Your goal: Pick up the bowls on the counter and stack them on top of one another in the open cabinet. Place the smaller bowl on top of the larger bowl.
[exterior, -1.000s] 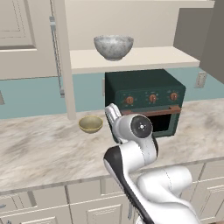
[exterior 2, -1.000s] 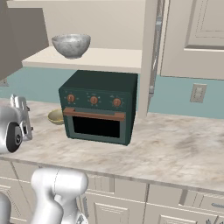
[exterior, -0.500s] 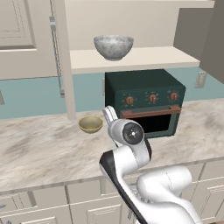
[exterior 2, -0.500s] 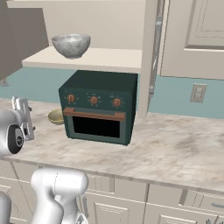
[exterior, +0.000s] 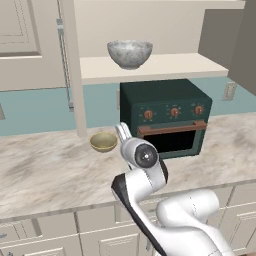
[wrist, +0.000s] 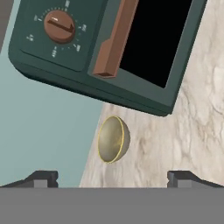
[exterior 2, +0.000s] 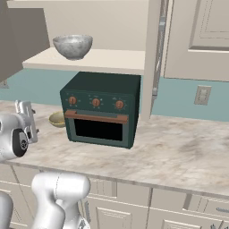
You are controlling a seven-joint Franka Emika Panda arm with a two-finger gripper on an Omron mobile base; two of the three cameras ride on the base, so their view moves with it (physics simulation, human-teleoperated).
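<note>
1. Two-finger gripper on white arm, spread wide with nothing between the tips, hovering above the long beige-grey marbled stone counter, just right of the small shallow yellowish-tan bowl.
2. In hand view, tan bowl lying ahead between the two dark fingertips, about midway, apart from both.
3. Left of bowl: pale teal backsplash close behind; risk of nudging the light bowl against the wall if descent comes in off-centre.
4. Just right of bowl: dark green boxy countertop oven with copper-brown handle; likely hazard of a finger or wrist clipping its corner, given the tight gap.
5. Shallow smooth rim: probable slip or tilt if pinched on one edge only.
6. Above, on the flat pale shelf of the cream doorless wall cabinet: wide grey-white marbled bowl, already in place, toward the left end.
7. Later lift: danger of striking shelf edge, or knocking the grey bowl if tan bowl lands off-centre.
</note>
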